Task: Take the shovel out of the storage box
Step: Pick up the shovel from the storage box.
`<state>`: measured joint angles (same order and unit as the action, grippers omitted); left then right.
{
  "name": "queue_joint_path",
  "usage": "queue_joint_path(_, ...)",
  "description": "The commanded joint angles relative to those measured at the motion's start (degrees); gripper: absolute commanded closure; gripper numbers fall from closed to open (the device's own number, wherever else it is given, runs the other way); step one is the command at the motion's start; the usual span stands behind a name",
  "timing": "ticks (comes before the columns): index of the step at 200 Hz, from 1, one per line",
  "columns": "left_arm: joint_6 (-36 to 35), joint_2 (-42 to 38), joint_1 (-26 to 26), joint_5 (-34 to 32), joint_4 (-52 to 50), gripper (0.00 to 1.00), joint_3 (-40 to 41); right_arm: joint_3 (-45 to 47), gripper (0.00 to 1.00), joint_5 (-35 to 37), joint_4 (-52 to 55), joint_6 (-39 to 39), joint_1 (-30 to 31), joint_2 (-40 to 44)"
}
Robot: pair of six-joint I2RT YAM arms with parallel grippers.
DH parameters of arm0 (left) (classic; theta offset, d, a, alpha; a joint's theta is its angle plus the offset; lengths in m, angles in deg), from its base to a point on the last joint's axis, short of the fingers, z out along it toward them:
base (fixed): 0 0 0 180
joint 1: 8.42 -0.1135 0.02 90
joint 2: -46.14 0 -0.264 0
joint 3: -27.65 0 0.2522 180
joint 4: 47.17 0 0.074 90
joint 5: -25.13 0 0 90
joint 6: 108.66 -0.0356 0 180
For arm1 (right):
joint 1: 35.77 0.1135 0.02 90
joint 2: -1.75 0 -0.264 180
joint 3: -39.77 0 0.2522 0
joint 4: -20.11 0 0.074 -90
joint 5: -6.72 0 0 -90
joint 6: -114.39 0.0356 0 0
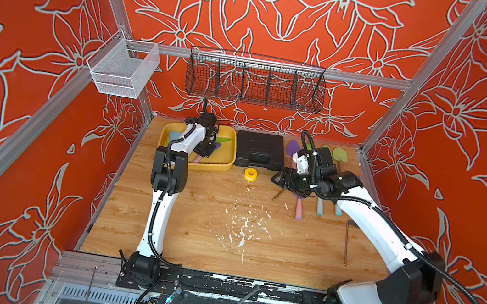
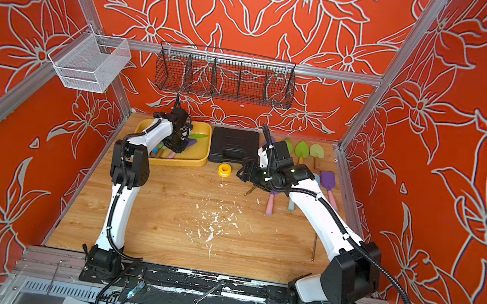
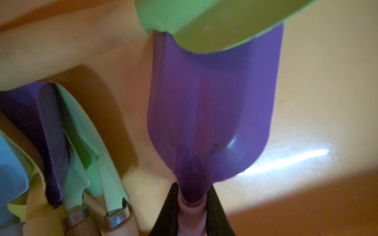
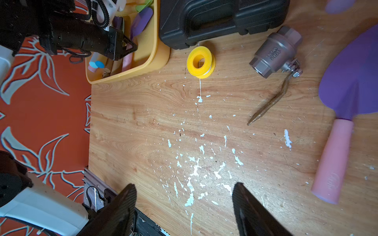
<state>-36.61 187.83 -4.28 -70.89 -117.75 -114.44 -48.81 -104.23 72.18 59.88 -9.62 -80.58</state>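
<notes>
Jaws of your left gripper look pinched on the shovel in the storage box; right gripper gapes empty

One white wire basket and one black wire basket are counted; one storage box, one black tool case, one yellow tape roll, one metal valve. The shovel tally is left open: blades overlap.
</notes>
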Motion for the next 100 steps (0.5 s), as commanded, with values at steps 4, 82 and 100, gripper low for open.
queue_joint_path(4, -0.06, -4.58, 0.43, 3.32, -4.24, 0.99, -0.68, 1.23, 0.24, 1.76, -0.32, 1.44, 0.47, 1.51)
queue_joint_path(82, 6.46, -12.11, -0.53, 6.28, -13.81, 1.00, -1.97, 2.14, 0.24, 2.08, -2.00, 1.56, 0.42, 1.73)
queue_joint_path(100, 7.56, -13.95, -0.61, 6.63, -13.39, 1.00, -0.60, 2.36, 0.24, 1.89, -2.45, 1.28, 0.42, 1.82)
